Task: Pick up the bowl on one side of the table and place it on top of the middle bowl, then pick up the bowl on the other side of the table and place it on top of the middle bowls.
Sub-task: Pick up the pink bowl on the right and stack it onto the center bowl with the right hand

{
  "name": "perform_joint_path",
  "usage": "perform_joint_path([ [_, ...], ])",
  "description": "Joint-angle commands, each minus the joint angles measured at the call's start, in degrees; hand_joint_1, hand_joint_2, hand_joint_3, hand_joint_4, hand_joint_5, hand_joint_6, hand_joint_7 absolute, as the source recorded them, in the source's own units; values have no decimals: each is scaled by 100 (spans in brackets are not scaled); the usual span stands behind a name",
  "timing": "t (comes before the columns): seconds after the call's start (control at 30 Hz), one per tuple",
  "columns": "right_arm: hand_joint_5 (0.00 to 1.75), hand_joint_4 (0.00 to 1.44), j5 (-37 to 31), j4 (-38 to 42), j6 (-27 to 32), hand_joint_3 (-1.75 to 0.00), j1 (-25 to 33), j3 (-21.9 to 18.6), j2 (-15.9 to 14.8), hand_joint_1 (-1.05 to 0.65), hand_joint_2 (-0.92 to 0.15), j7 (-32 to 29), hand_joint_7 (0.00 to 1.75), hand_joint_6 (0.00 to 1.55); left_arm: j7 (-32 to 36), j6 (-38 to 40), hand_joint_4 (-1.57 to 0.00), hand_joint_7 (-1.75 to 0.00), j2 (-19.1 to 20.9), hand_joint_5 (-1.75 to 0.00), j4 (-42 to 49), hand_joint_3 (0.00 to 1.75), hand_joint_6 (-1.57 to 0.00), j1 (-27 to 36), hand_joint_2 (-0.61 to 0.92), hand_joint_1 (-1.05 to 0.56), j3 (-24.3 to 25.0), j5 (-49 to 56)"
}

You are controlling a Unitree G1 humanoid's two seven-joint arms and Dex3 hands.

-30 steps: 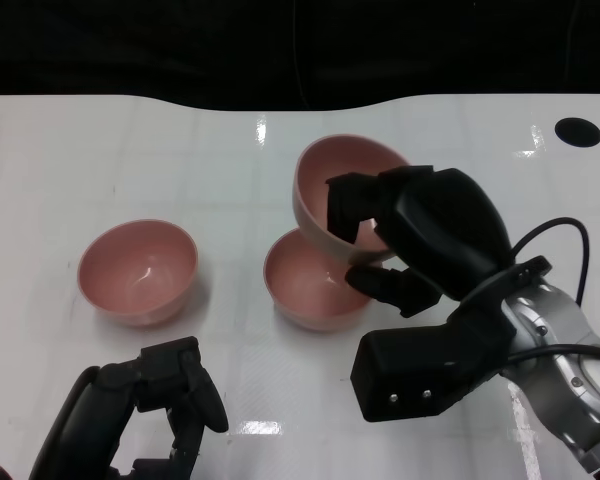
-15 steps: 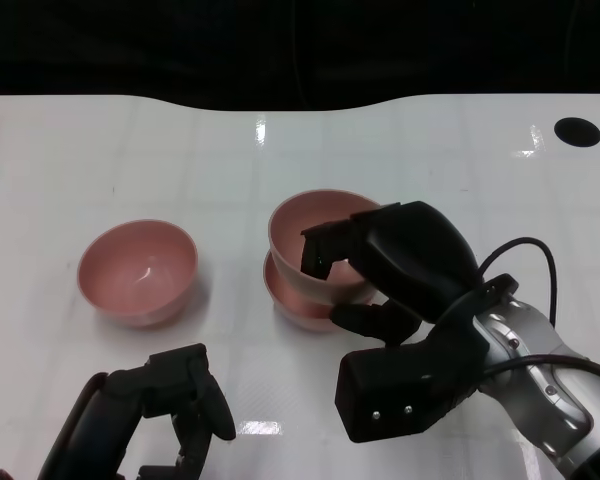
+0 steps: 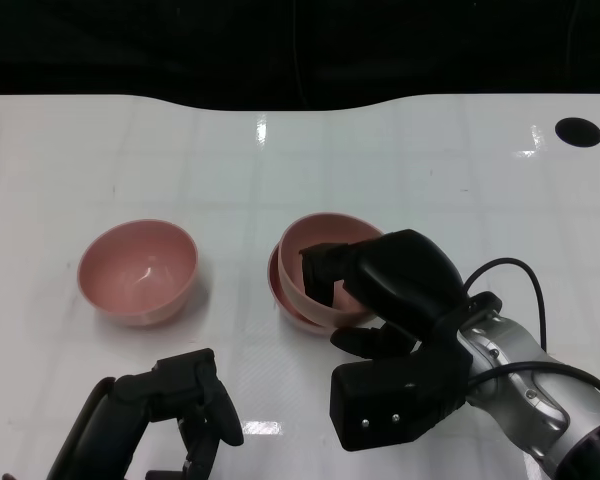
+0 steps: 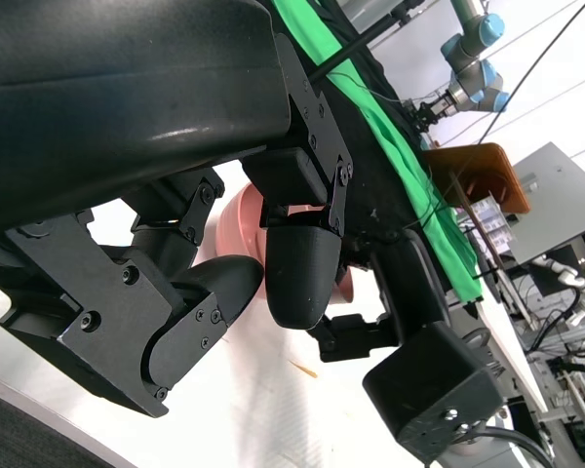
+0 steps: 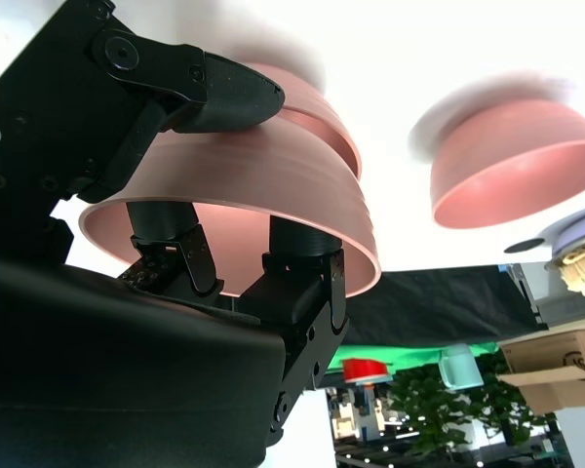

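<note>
First bowl going onto the middle one.
My right hand (image 3: 380,285) grips the top bowl (image 3: 325,245), seemingly nested at center frame; left bowl (image 3: 138,270) remains, my left hand (image 3: 165,420) empty, fingers closed.

Glossy white table (image 3: 400,150), pink left bowl (image 3: 138,270), pink middle bowl (image 3: 280,290) resting directly on it

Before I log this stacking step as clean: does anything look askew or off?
Only slightly: the upper bowl, held by the right hand, sits tilted in the middle bowl rather than level, fingers hooked over its rim. The left bowl stands upright, untouched; the left hand holds nothing. No spill or damage shows.
</note>
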Motion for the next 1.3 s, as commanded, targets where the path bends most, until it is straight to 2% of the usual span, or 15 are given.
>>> perform_joint_path([
  [0.03,160,84,31,228,-172,-90,-199,45,-8,-25,-48,-121,88,85,83,94,-85,-149,-6,-175,-111,139,-82,73,36,-13,-9,21],
  [0.07,149,81,35,260,-195,-73,-212,49,-9,-27,-56,-125,62,92,77,106,-85,-149,-7,-175,-122,139,-82,77,36,-13,-12,13],
  [0.13,144,80,37,300,-226,-63,-229,51,-8,-28,-62,-139,45,97,75,120,-85,-149,-7,-175,-133,139,-82,81,36,-13,-15,10],
  [0.57,142,79,37,356,-268,-57,-252,50,-4,-28,-64,-169,34,102,79,134,-85,-148,-4,-175,-142,139,-82,83,36,-13,-19,9],
  [0.6,142,79,-90,278,-176,-57,-275,147,-63,-28,-64,10,34,102,89,123,-85,-148,10,-175,-143,139,-82,88,36,-13,-15,53],
  [0.63,99,37,-184,217,-104,-37,-293,221,-108,-46,-80,147,14,65,96,115,-86,-148,20,-175,-144,140,-82,92,35,-13,-11,87],
  [0.67,79,20,-245,170,-48,-27,-304,275,-140,-53,-87,242,6,49,100,109,-86,-147,26,-175,-145,140,-83,95,34,-13,-8,112],
  [0.7,72,14,-288,126,-16,-24,-302,303,-158,-56,-90,280,3,44,101,108,-86,-147,26,-175,-147,141,-83,97,34,-13,-6,123],
  [0.8,64,8,-311,61,18,-21,-277,307,-163,-59,-92,292,0,38,98,111,-86,-146,22,-174,-151,140,-84,99,34,-13,-5,123],
  [1.1,62,7,-290,23,60,-21,-272,337,-180,-60,-92,302,0,37,97,112,-86,-146,21,-174,-152,140,-84,100,34,-13,-4,125],
  [1.13,62,8,-330,-407,243,-21,-56,316,-282,-60,-92,516,0,37,97,2,-86,-146,30,-174,-31,140,-84,68,34,-13,-2,108],
  [1.2,34,2,-332,-1002,487,-34,242,279,-428,-73,-92,848,0,22,110,-125,-87,-143,47,-173,111,148,-85,36,26,-13,6,120],
  [1.3,26,0,-322,-1281,638,-37,369,271,-474,-76,-92,1015,1,19,118,-185,-88,-142,58,-172,168,152,-86,23,23,-13,16,118],
])
